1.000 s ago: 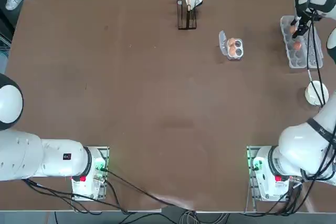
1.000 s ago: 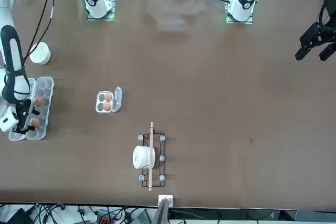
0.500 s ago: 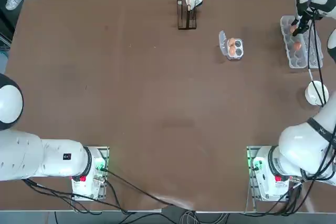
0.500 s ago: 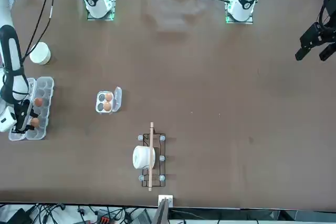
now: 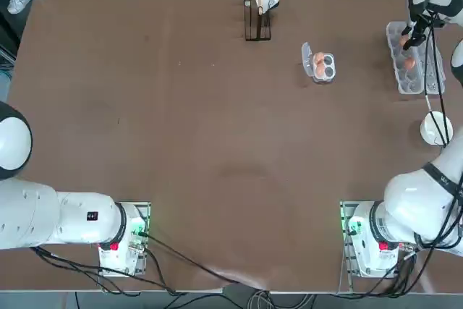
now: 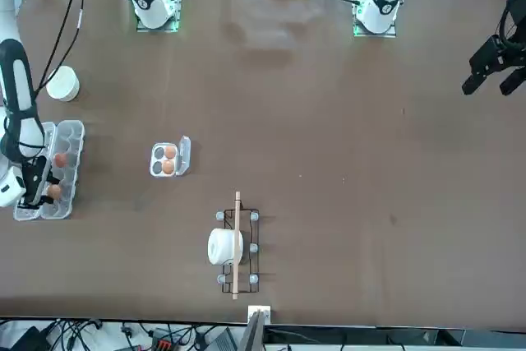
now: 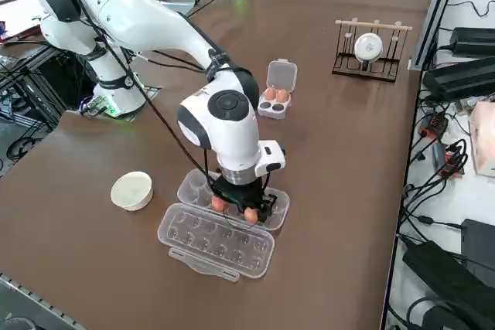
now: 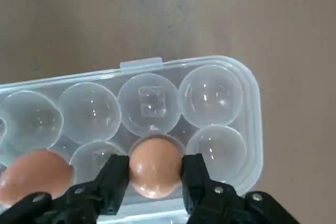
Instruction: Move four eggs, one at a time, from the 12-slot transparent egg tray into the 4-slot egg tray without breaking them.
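My right gripper [image 8: 155, 174] is down in the 12-slot transparent egg tray [image 8: 247, 108], shut on a brown egg [image 8: 155, 165] in the second cup from one end. The same gripper [image 5: 406, 39] reaches the tray's far end [image 5: 413, 86] at the table's right edge. A second egg [image 8: 32, 176] lies a few cups along the same row [image 5: 410, 64]. To the left stands the 4-slot egg tray [image 5: 330, 71], with two eggs [image 5: 318, 64] in its left cups and two cups bare. From the side, the held egg [image 7: 250, 214] shows under the gripper [image 7: 244, 208].
The long tray's clear lid [image 7: 216, 241] lies open flat beside it. A round white bowl [image 5: 436, 128] sits nearer the robot than the tray. A wire rack with a white roll [image 5: 258, 5] stands at the far edge.
The gripper's fingers have closed in on the egg in the long tray. The arm has barely shifted, and the eggs in both trays stay where they were.
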`<state>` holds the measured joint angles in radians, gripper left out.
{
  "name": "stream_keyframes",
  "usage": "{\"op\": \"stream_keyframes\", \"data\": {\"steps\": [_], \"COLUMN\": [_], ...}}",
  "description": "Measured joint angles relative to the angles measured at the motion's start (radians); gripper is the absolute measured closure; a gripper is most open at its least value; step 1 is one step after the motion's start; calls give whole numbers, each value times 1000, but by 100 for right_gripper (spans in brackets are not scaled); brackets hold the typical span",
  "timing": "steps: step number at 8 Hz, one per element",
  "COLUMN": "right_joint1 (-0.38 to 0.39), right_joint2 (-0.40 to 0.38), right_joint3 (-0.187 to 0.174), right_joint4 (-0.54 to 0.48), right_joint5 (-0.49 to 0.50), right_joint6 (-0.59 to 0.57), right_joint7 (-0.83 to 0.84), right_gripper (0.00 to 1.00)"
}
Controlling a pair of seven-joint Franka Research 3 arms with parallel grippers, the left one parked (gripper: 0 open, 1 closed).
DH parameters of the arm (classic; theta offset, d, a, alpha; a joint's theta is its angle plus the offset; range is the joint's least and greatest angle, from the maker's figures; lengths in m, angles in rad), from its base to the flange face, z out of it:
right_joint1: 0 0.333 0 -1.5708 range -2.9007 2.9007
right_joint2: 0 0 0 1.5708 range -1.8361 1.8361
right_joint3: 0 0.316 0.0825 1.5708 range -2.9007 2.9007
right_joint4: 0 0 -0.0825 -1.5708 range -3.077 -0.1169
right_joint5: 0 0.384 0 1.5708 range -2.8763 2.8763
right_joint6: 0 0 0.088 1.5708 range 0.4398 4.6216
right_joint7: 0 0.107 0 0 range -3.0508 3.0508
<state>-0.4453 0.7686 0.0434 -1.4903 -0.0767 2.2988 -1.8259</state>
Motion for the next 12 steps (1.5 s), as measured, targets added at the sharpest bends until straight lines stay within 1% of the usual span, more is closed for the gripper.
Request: {"op": "stream_keyframes", "data": {"steps": [3,5,6,8,9,12], "right_joint1": [1,9,21,62,83,147], "right_joint2": [-37,-83,-110,-161,-177,-236], "right_joint3": [8,15,19,22,23,33], "right_joint4": [17,25,28,28,26,-36], "right_joint5": [0,4,5,9,10,17], "right_joint6": [-50,-127,-180,-322,-369,-395], "right_joint7": [0,23,67,208,287,542], "right_gripper": [43,43,43,43,43,43]}}
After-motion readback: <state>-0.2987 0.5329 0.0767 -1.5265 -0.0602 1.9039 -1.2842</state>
